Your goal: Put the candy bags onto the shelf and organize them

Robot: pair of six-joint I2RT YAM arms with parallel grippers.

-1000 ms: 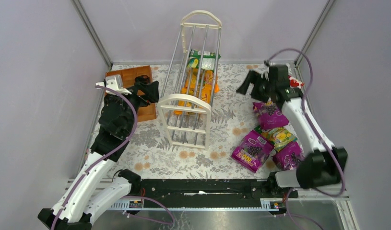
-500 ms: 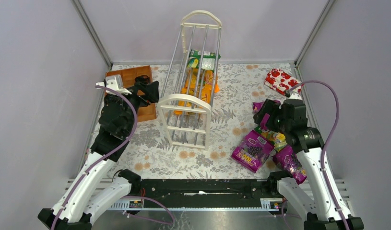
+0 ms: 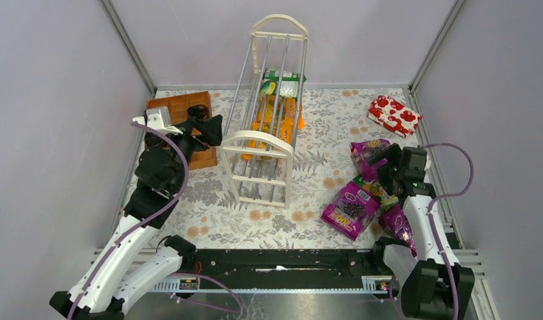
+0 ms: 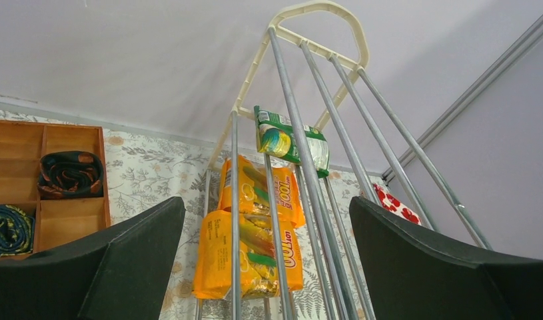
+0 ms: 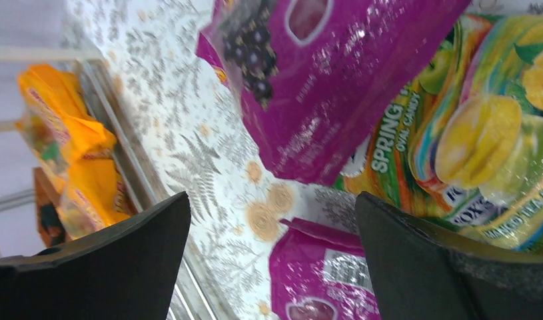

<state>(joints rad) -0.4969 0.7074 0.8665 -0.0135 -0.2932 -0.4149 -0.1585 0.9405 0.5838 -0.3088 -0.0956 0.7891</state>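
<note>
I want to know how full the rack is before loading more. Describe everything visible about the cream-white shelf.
The shelf is a tall cream-white rack: two arched end frames joined by tiers of thin silver rods. It stands upright on the floral table, its length running front to back. One green bag rests on the middle tier and two orange candy bags on the tier below it, toward its far end; its near part holds nothing.

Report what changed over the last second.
The right gripper pulled back from beside the red packet toward the near edge. It now hangs open over the loose candy bags, holding nothing. The red packet, partly hidden before, now shows in full. The left gripper, the shelf and the bags stayed put.
</note>
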